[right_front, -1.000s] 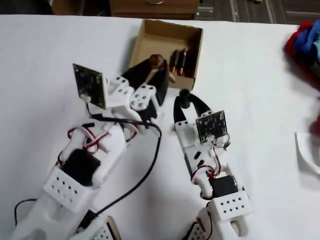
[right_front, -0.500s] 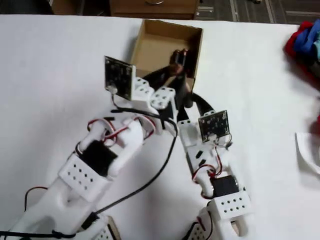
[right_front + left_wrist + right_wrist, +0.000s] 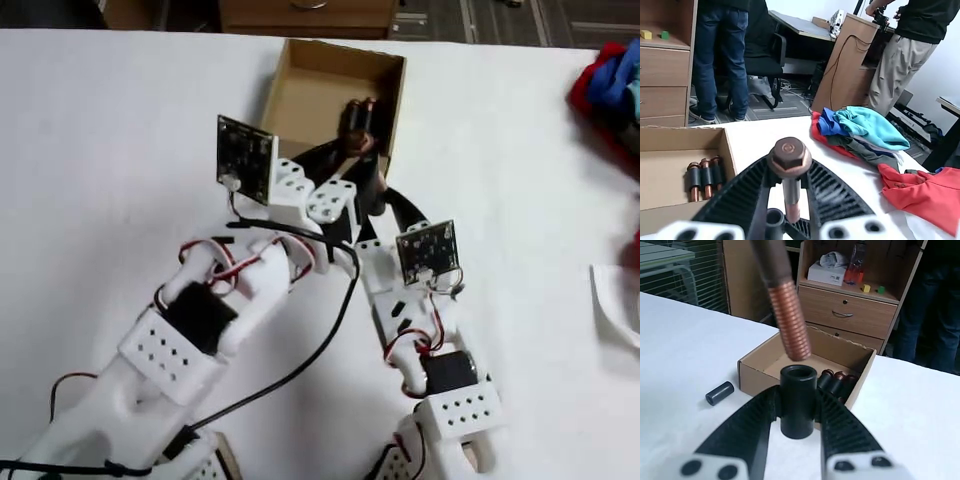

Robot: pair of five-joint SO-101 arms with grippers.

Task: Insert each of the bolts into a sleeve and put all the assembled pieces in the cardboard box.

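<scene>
My left gripper (image 3: 789,172) is shut on a copper bolt (image 3: 789,156), held head up with its threaded tip (image 3: 790,332) just above the mouth of a black sleeve (image 3: 798,395). My right gripper (image 3: 799,415) is shut on that upright sleeve. In the high view both grippers meet at the near right corner of the cardboard box (image 3: 300,95), the left gripper (image 3: 357,160) over the right gripper (image 3: 380,203). Three assembled pieces (image 3: 360,115) lie side by side in the box (image 3: 670,137). A loose black sleeve (image 3: 720,393) lies on the table beside the box (image 3: 757,365).
A heap of coloured clothes (image 3: 610,75) lies at the table's far right corner. A white object (image 3: 615,305) sits at the right edge. The left arm's black cable (image 3: 310,350) loops between the two arms. White tabletop stretches to the left of the box.
The left arm swung right and forward with the bolt, from beside the box's near left corner to over the sleeve in the right gripper. The right arm hardly moved.
</scene>
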